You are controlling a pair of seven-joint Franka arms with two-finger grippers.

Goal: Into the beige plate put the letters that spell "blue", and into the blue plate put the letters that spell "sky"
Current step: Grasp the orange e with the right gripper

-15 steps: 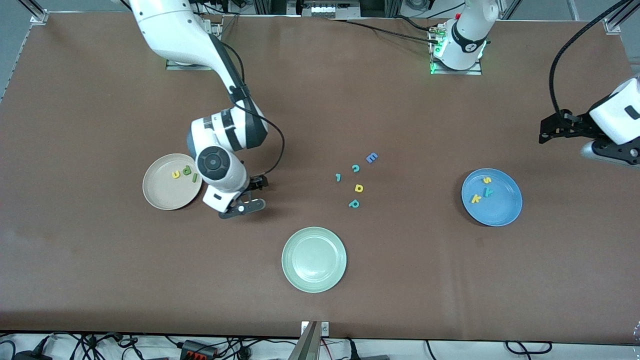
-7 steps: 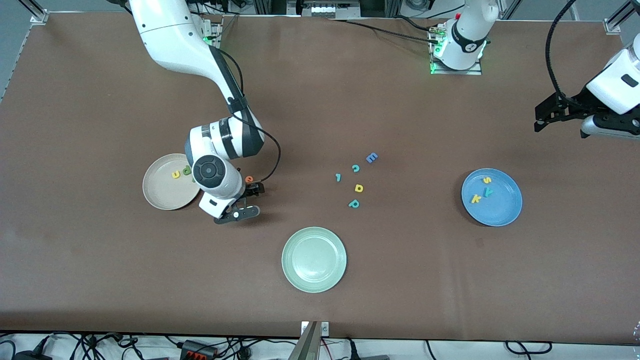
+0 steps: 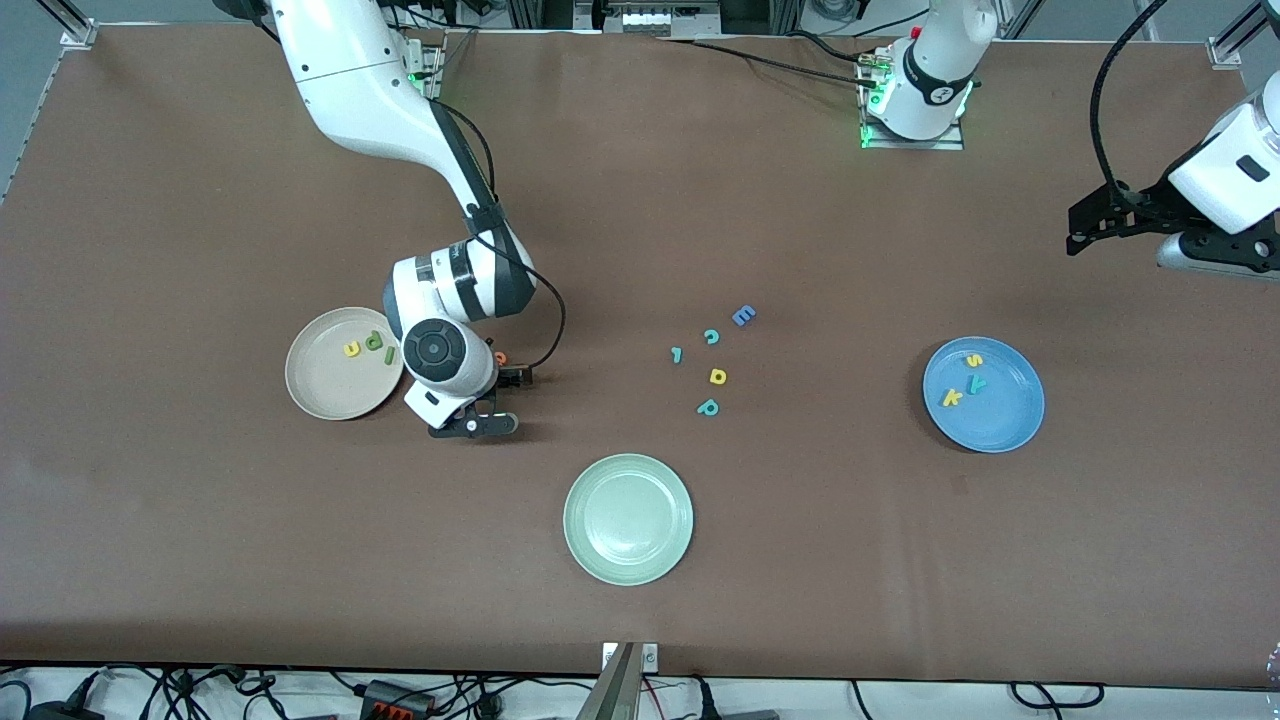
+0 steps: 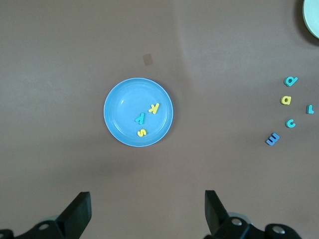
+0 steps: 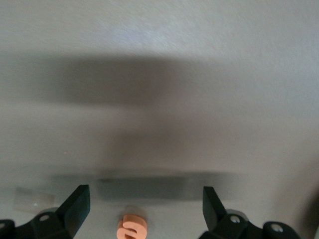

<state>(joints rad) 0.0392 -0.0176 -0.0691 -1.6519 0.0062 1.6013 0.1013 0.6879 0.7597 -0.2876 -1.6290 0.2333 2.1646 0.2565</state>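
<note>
Orange e lies on the bench beside the beige plate, under my right gripper, jaws fully open, empty. Next: lower, close, transfer. Left gripper waits open; blue plate complete.

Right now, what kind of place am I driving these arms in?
Most likely a robotics lab bench: both arms are bolted to a brown-covered table framed by aluminium rails, loose cables and power strips run along its edge, and foam letters lie in the blue plate.
</note>
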